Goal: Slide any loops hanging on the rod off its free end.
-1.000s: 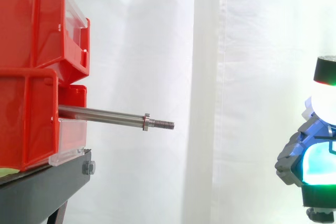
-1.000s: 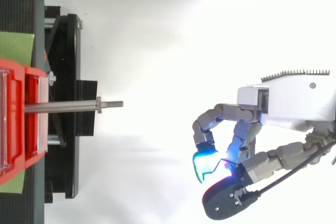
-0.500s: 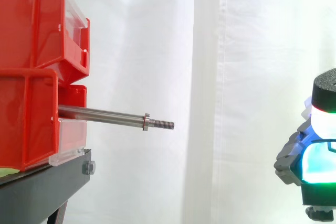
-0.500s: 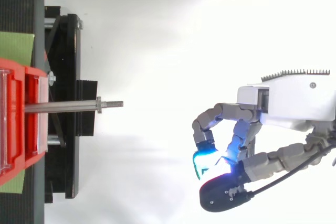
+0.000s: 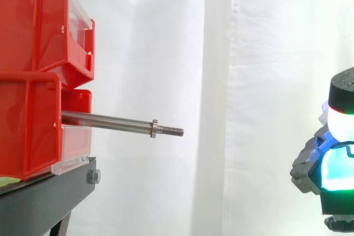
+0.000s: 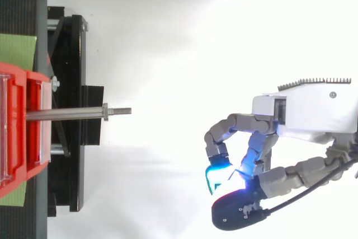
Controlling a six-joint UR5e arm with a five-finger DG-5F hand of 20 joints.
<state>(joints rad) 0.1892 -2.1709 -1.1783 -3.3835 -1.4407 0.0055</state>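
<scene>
The steel rod (image 5: 110, 120) sticks out level from the open front of the lower red bin towards the right. It ends in a nut and a threaded free end (image 5: 174, 131). Nothing hangs on the rod (image 6: 67, 114); its shaft is bare along the part I see. My hand (image 6: 305, 113) hovers far to the right of the free end and a little below it in the side view (image 5: 332, 169). Its fingers are curled, the cyan-glowing pads close to the thumb, and I see nothing held between them.
Two red bins are stacked at the left, an upper bin (image 5: 33, 26) and a lower bin (image 5: 27, 125), on a black stand (image 5: 44, 197). A white curtain hangs behind. Open space lies between the rod's end and my hand.
My hand has drifted slightly downward in the top view, still curled. The rod and bins have not moved.
</scene>
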